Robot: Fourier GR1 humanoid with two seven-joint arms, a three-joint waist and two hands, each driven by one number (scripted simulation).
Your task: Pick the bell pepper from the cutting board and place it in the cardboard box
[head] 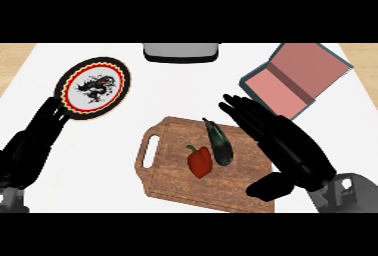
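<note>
A red bell pepper point(200, 161) lies on the wooden cutting board point(177, 182) in the middle of the counter, with a dark eggplant point(219, 143) just to its right. The box point(297, 80), pink inside with a teal rim, sits at the back right. My right hand point(284, 147) hovers open over the board's right edge, fingers straight and pointing to the upper left, thumb low near the board's front corner; it is a short way right of the pepper and not touching it. My left hand point(31, 145) rests open at the left edge.
A round plate point(94, 88) with a red, black and white pattern lies at the back left, close to my left hand's fingertips. A grey appliance point(181, 51) sits at the counter's far edge. Wooden floor shows beyond both far corners.
</note>
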